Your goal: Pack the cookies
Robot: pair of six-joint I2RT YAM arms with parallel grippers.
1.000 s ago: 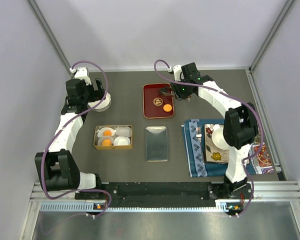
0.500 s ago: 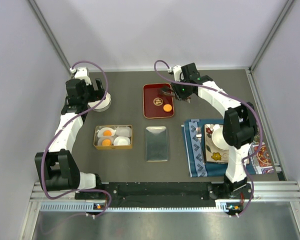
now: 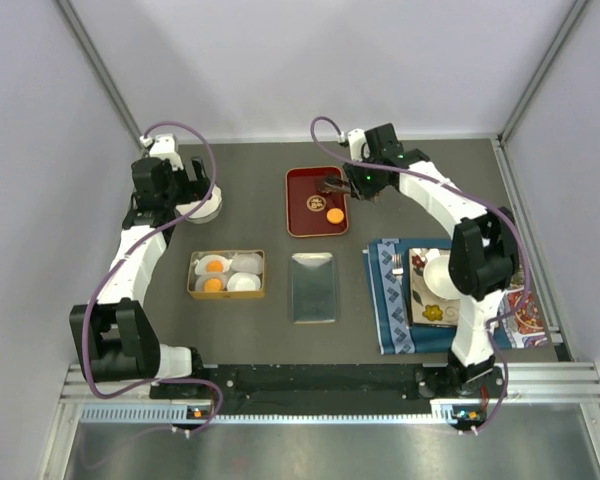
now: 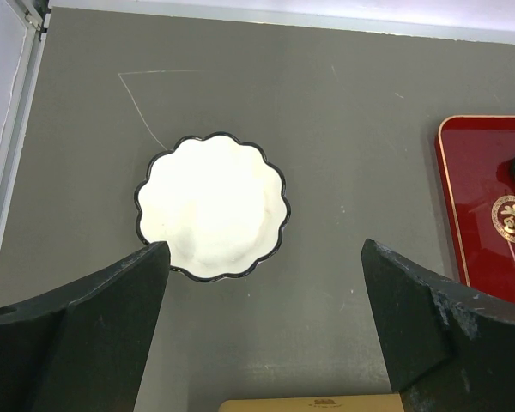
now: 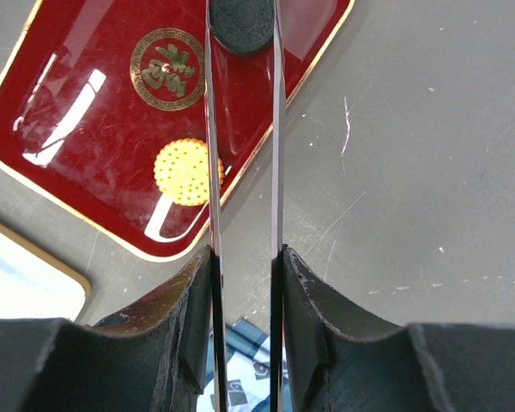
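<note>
Step in hand: picking the black cookie point(image 5: 242, 24) off the red tray point(image 5: 60, 103). The right end effector point(image 3: 334, 184) looks clenched on tongs that reach to it, low over the tray's far end. Next move calls for a lift and a carry to an empty paper cup point(image 3: 245, 262) in the gold box point(image 3: 226, 292).

The left end effector point(image 4: 263, 249) is spread wide and released over the white fluted dish point(image 4: 213, 206).

Count:
- Four cookies.
- Three orange cookies, two in the box point(image 3: 215, 265) point(image 3: 213, 284) and one on the tray point(image 5: 187, 172).
- One black cookie.
- Four cups, two empty.
</note>
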